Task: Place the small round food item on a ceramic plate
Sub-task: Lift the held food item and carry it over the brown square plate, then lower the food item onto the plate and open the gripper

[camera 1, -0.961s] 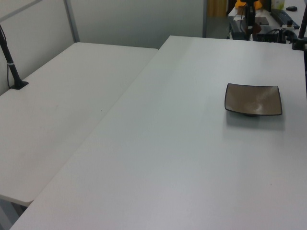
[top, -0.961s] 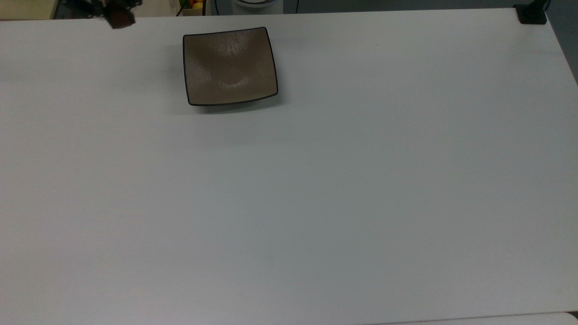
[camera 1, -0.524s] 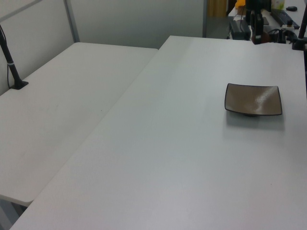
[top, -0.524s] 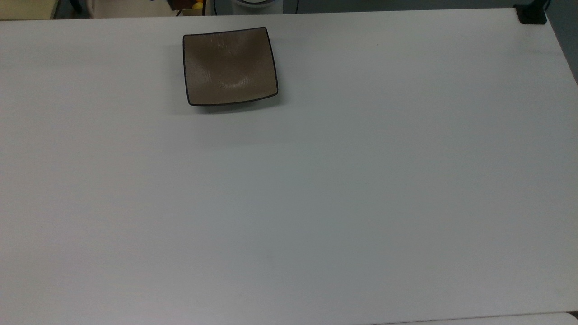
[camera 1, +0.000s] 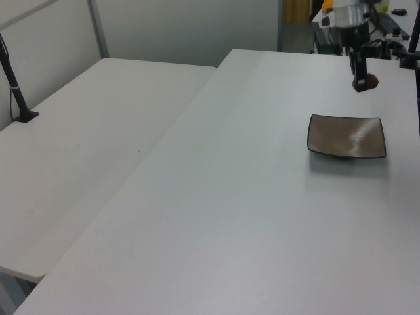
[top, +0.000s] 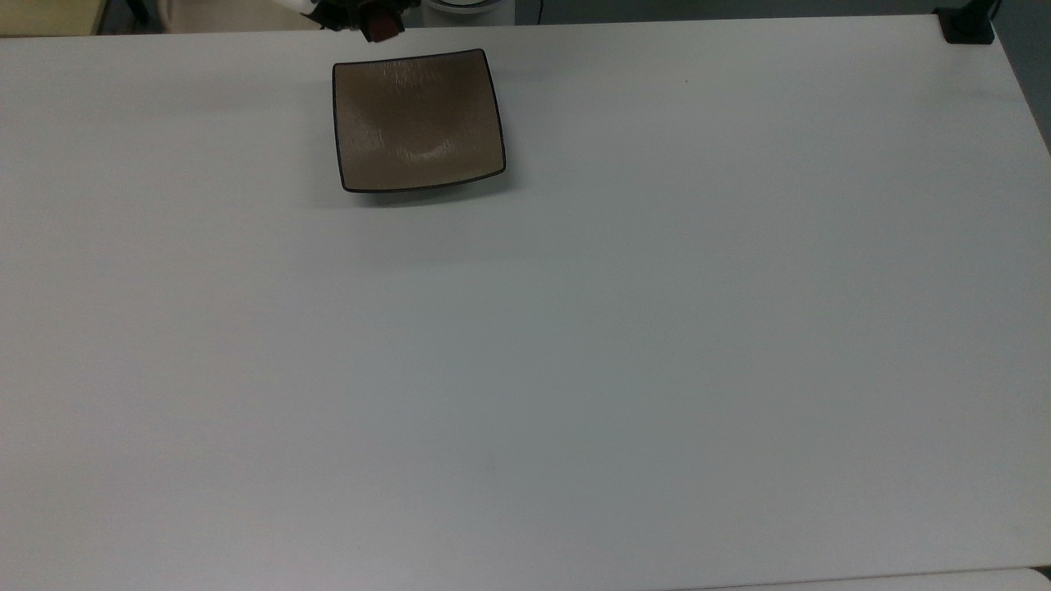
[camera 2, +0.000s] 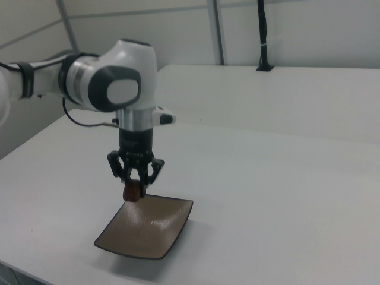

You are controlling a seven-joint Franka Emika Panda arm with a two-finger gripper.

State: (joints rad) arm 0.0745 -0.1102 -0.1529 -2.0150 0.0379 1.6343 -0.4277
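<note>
White laminate tabletop (top: 624, 345) fills most of the scene, wide and bare apart from one dish, with a second white table butted against it at the left view's left and a pale partition wall behind. Over it reaches the white and grey Franka arm (camera 2: 113, 89), its wrist pointing straight down. Next in size is the square tan-brown glazed ceramic plate (top: 419, 123) with its thin dark rim and shallow dipped centre, sitting flat and holding nothing. The black two-finger hand (camera 2: 135, 181) hangs above the plate's far edge as the right view shows it, and in the top view it sits just past the plate's upper rim rather than over the dip. It is clamped on the small dark reddish-brown glossy food lump (camera 2: 132, 193), which hangs in the air, pinched between the fingertips and clear of the glaze. The step in hand looks like the carry to the drop point. To do it well, the hand should slide inward until the lump is over the dipped centre, then descend slowly until the lump is just above the glaze, and only then part the fingers. A release at the upturned rim risks the rounded lump rolling off onto the tabletop.
</note>
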